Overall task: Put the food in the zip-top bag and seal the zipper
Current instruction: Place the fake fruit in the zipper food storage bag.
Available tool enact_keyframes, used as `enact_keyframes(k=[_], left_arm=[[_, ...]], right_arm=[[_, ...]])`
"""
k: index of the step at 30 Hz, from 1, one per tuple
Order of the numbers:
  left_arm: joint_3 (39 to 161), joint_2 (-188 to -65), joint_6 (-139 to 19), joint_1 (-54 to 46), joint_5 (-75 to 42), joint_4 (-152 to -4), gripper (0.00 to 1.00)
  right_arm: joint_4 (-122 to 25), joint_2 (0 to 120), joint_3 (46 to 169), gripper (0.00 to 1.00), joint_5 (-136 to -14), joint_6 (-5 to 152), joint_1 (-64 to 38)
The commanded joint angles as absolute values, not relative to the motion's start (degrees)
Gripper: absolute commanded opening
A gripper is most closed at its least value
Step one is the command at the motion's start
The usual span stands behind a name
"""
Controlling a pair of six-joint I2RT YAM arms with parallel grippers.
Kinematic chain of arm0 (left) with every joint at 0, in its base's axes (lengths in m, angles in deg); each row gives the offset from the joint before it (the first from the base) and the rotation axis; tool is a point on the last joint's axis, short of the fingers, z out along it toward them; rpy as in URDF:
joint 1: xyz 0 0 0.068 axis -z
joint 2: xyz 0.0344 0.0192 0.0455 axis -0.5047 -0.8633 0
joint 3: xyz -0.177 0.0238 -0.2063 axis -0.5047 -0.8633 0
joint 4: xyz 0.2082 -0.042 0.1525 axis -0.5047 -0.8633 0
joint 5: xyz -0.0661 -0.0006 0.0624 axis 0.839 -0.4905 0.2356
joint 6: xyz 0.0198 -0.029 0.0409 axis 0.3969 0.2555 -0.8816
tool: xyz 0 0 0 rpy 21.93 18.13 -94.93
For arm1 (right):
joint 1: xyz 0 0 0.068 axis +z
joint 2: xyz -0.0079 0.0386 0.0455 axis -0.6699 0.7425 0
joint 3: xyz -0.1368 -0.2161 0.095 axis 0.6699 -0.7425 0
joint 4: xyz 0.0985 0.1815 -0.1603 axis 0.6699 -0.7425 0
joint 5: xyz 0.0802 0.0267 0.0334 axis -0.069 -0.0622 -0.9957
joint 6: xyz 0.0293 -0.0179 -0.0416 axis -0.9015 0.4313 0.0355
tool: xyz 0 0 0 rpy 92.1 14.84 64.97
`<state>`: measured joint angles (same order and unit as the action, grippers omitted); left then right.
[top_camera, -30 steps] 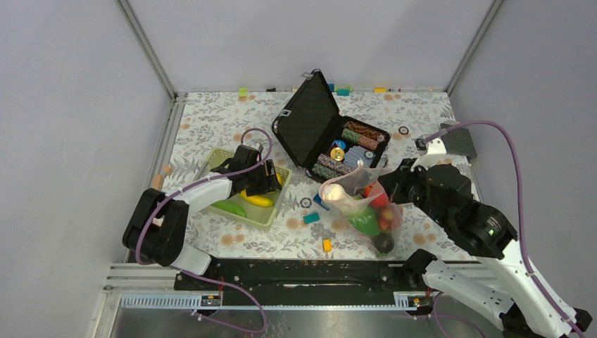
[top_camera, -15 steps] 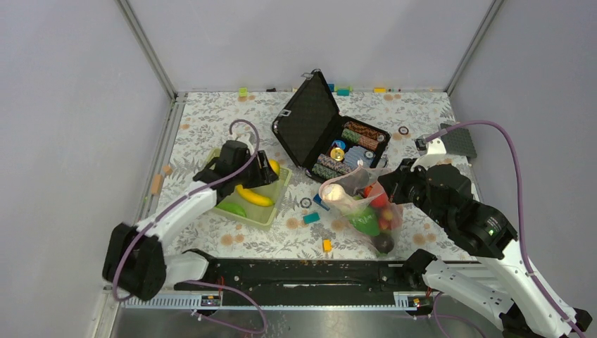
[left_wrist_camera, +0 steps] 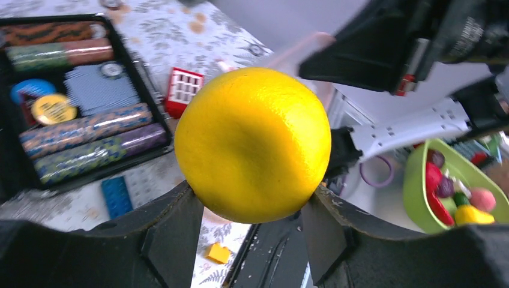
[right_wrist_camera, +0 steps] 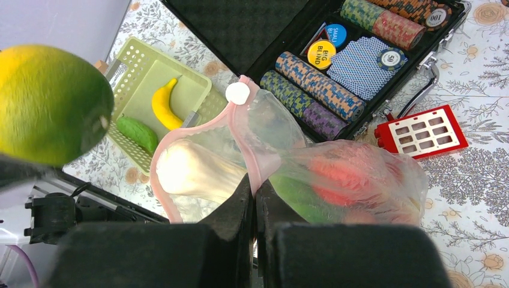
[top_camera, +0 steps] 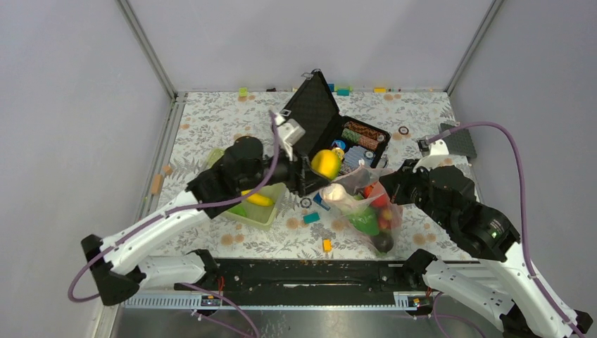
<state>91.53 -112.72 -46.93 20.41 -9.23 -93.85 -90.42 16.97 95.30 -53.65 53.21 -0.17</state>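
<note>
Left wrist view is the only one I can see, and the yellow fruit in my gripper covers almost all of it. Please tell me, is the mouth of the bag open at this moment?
Observer: Yes. The right gripper is shut on the pink zipper, and it holds the mouth of the zip-top bag open in a wide loop.
Operator: Thank you. Besides this yellow fruit, is any food outside the bag?
Observer: Two pieces on the table. A banana and a green piece lie in the green basket.
</note>
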Motion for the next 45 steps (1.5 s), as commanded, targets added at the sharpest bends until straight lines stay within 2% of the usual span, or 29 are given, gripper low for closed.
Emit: enact_keyframes(k=[1,6,12,15,20,27,33,38,42,45], left_arm=[[98.0,-119.1,-53.0,24.9,-3.5,-92.1,0.31],[102.4,-125.8,-54.7,27.6,-1.6,-94.1,0.31],[104.8,-129.7,-54.4,28.7,-2.1,-94.3,0.43],[105.7,-131.1,-53.9,28.9,-1.2,-94.5,0.60],[106.0,-131.9,-53.8,29.1,-0.7,-94.5,0.97],[104.8,-129.7,-53.8,29.0,-2.2,-94.7,0.99],[100.6,-124.0,-52.4,29.0,-12.1,-95.3,0.99],[95.0,-115.9,-48.7,28.7,-29.8,-99.5,0.99],[90.9,-110.4,-36.9,25.5,-49.4,-109.8,0.99],[86.6,-107.3,-27.3,18.1,-53.6,-118.1,0.99]], right_arm=[[-85.5,16.5,97.7,0.00,-54.2,53.3,-0.4],[-85.5,16.4,97.7,0.00,-54.6,53.3,-0.4],[-85.5,16.5,97.7,0.00,-54.7,53.3,-0.4],[-85.5,16.6,97.8,0.00,-55.3,53.4,-0.4],[-85.5,16.5,97.8,0.00,-55.2,53.4,-0.4],[-85.4,16.3,97.8,0.00,-55.2,53.4,-0.4],[-85.4,16.0,97.7,0.00,-55.0,53.2,-0.4],[-85.5,15.7,97.5,0.00,-54.4,53.3,-0.4],[-85.5,15.8,97.5,0.00,-54.4,53.6,-0.4],[-85.5,16.1,97.5,0.00,-53.7,53.7,-0.4]])
